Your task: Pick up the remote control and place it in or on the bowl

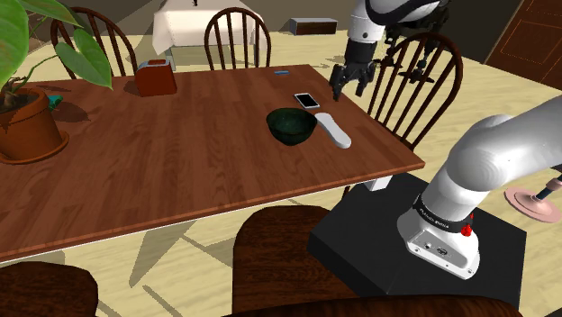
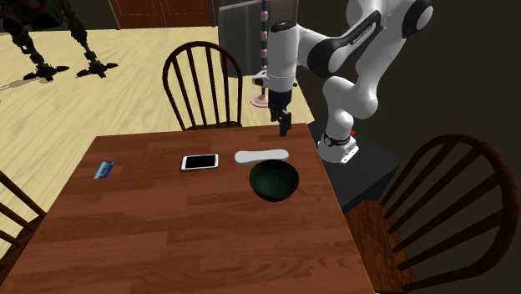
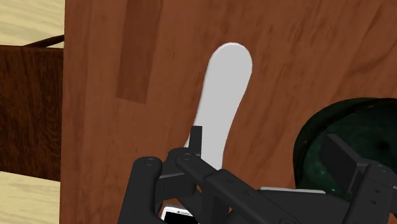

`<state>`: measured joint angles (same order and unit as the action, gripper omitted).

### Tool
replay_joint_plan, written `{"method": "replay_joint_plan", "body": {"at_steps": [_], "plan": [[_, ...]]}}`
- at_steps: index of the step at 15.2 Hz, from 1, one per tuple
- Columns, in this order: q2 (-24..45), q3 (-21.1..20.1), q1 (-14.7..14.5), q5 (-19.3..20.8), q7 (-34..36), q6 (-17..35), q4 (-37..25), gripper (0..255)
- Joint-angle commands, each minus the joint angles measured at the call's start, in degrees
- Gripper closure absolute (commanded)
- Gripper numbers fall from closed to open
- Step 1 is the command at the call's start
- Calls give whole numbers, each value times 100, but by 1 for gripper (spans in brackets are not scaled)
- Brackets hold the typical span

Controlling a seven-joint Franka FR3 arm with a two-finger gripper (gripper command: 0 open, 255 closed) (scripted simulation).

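Observation:
The remote control (image 1: 333,129) is a plain white, slightly curved bar lying flat on the wooden table (image 1: 180,171), right beside the dark green bowl (image 1: 291,125). In the second exterior view, the remote control (image 2: 261,156) lies just behind the bowl (image 2: 275,180). My black gripper (image 1: 351,86) hangs above the table's end near the remote, pointing down, open and holding nothing. In the wrist view the remote control (image 3: 219,108) stretches away below the gripper (image 3: 267,149), nearer one finger, and the bowl (image 3: 343,133) lies under the other.
A white phone (image 1: 306,100) lies close to the remote, with a small blue card (image 1: 280,71) farther off. A brown box (image 1: 155,77) and a potted plant (image 1: 31,126) stand at the far end. Wooden chairs (image 1: 416,81) surround the table.

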<state>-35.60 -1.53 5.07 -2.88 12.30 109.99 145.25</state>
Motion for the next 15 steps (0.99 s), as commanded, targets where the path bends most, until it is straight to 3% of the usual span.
{"method": "replay_joint_plan", "body": {"at_steps": [1, 8, 15], "plan": [[244, -30, 71, 49, 113, 431, 176, 0], [1553, -101, 362, 307, 550, 1880, 344, 0], [1929, -105, 381, 339, 581, 2474, 563, 0]]}}
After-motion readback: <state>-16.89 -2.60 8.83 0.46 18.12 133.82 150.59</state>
